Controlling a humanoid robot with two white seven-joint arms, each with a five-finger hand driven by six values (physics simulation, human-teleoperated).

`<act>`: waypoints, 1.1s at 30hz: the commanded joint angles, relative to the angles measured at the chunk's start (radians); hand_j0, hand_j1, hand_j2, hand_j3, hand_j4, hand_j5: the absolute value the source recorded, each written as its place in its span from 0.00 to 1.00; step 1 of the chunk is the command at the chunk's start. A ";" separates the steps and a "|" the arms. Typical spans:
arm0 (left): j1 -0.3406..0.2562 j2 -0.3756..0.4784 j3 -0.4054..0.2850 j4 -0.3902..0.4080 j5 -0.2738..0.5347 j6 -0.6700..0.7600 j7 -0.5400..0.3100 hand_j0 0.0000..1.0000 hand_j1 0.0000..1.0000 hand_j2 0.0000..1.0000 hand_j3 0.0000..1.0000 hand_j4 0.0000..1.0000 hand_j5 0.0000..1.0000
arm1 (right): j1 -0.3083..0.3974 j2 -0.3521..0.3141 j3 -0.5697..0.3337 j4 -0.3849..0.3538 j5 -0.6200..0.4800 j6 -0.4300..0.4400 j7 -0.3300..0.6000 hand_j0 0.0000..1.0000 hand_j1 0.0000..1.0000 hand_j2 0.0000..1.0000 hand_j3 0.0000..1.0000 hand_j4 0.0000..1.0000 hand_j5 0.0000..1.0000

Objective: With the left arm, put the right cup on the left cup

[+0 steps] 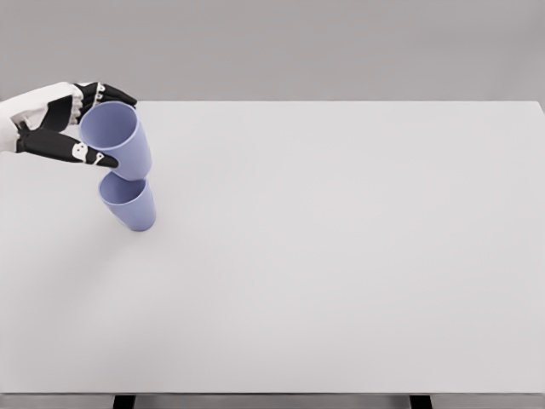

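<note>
The black fingers of the left hand are clamped around the rim of the upper cup, thumb in front and the other fingers behind it. That cup hangs just above the lower cup, its base at or slightly inside the lower one's mouth; whether they touch cannot be told. The lower cup stands on the white bench near its left side. The step in hand appears to be the final lowering; next, the cup likely needs settling straight down before release.
</note>
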 commanded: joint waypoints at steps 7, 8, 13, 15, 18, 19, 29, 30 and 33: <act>0.031 0.021 0.023 0.003 0.006 -0.001 0.000 0.66 0.66 0.66 0.66 0.66 0.66 | 0.000 0.000 0.000 0.000 0.000 0.000 0.000 1.00 1.00 1.00 1.00 1.00 1.00; 0.032 0.021 0.023 0.006 0.006 -0.001 0.000 0.66 0.66 0.66 0.66 0.66 0.66 | 0.000 0.000 0.000 0.000 0.000 0.000 0.000 1.00 1.00 1.00 1.00 1.00 1.00; 0.046 0.020 0.023 0.013 0.004 -0.001 0.002 0.66 0.66 0.66 0.66 0.66 0.66 | 0.000 0.000 0.000 0.000 0.000 0.000 0.000 1.00 1.00 1.00 1.00 1.00 1.00; 0.052 0.018 0.023 0.018 0.003 -0.001 0.002 0.66 0.66 0.66 0.66 0.66 0.66 | 0.000 0.000 0.000 0.000 0.000 0.000 0.000 1.00 1.00 1.00 1.00 1.00 1.00; 0.057 0.012 0.023 0.026 0.001 -0.001 0.002 0.66 0.66 0.66 0.66 0.66 0.66 | 0.000 0.000 0.000 0.000 0.000 0.000 0.000 1.00 1.00 1.00 1.00 1.00 1.00; 0.060 0.012 0.023 0.029 0.001 -0.001 0.002 0.66 0.66 0.66 0.66 0.66 0.66 | 0.000 0.000 0.000 0.000 0.000 0.000 0.000 1.00 1.00 1.00 1.00 1.00 1.00; 0.080 0.009 0.021 0.044 0.000 -0.001 0.002 0.66 0.66 0.66 0.66 0.66 0.66 | 0.000 0.000 0.000 0.000 0.000 0.000 0.000 1.00 1.00 1.00 1.00 1.00 1.00; 0.080 0.009 0.021 0.044 0.000 -0.001 0.002 0.66 0.66 0.66 0.66 0.66 0.66 | 0.000 0.000 0.000 0.000 0.000 0.000 0.000 1.00 1.00 1.00 1.00 1.00 1.00; 0.087 0.008 0.021 0.044 -0.002 -0.001 0.003 0.66 0.66 0.66 0.66 0.66 0.66 | 0.000 0.000 0.000 0.000 0.000 0.000 0.000 1.00 1.00 1.00 1.00 1.00 1.00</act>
